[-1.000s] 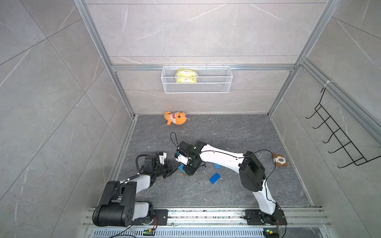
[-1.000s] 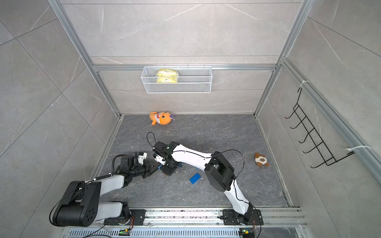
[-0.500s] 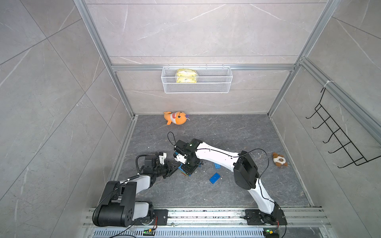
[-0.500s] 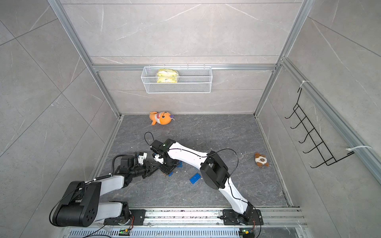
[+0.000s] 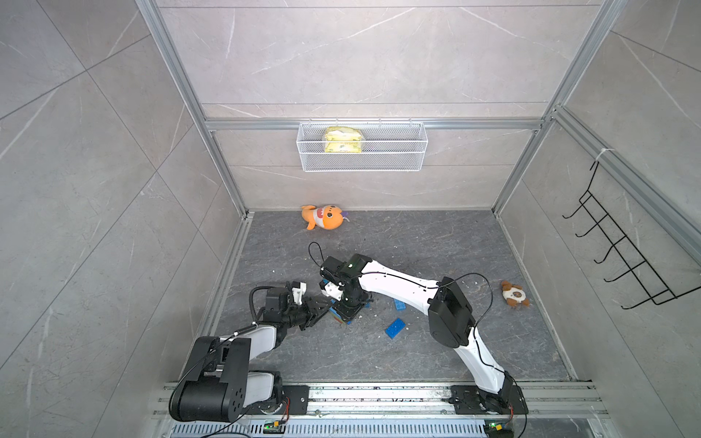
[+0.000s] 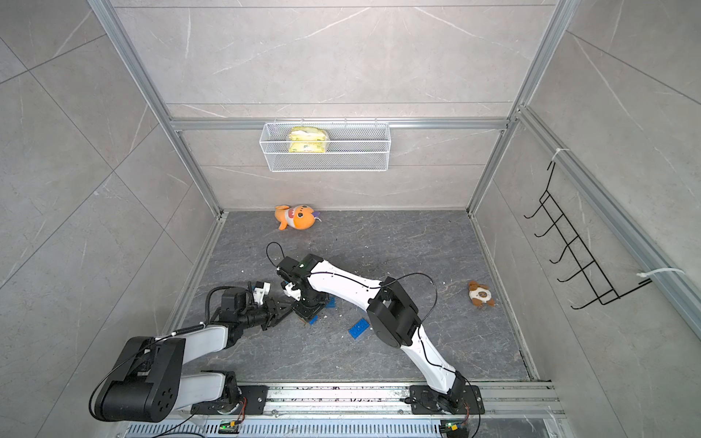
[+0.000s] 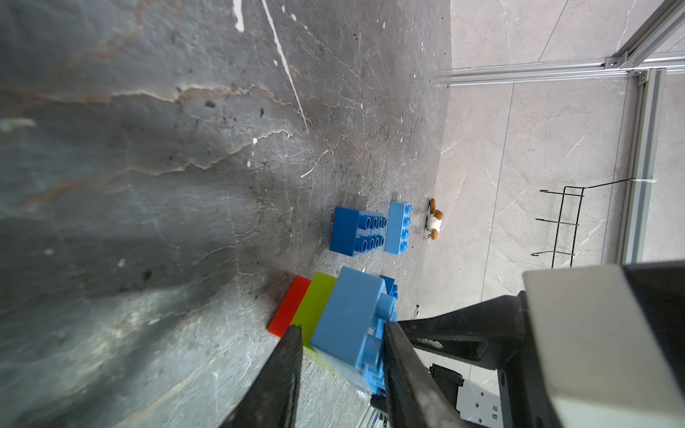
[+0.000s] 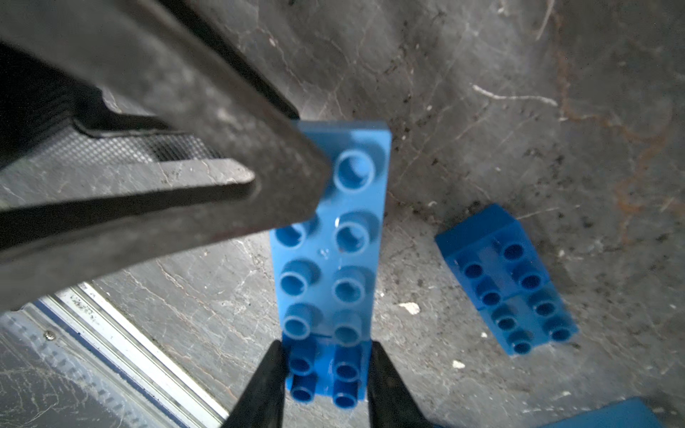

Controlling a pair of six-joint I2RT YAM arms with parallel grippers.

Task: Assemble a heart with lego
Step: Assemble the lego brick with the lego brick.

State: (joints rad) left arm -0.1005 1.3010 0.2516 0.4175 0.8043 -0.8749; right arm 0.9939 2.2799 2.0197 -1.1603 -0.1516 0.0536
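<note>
Between grippers: heart [image 7: 348,318], upright, with red tip, lime layer, pale blue layer. Pale blue layer clamped by left gripper [image 7: 341,329], one finger each side. At heart's end, right gripper [image 8: 326,346] straddles dark blue brick [image 8: 326,370]; gripping or slack, cannot tell. Near heart, loose blue brick [image 5: 395,328]; second loose brick [image 5: 399,304] also near heart. Well beyond heart, orange plush shark [image 5: 324,217].

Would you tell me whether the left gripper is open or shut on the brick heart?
Shut on the heart: in the left wrist view the left gripper clamps it, fingers against its green side and blue studs.
</note>
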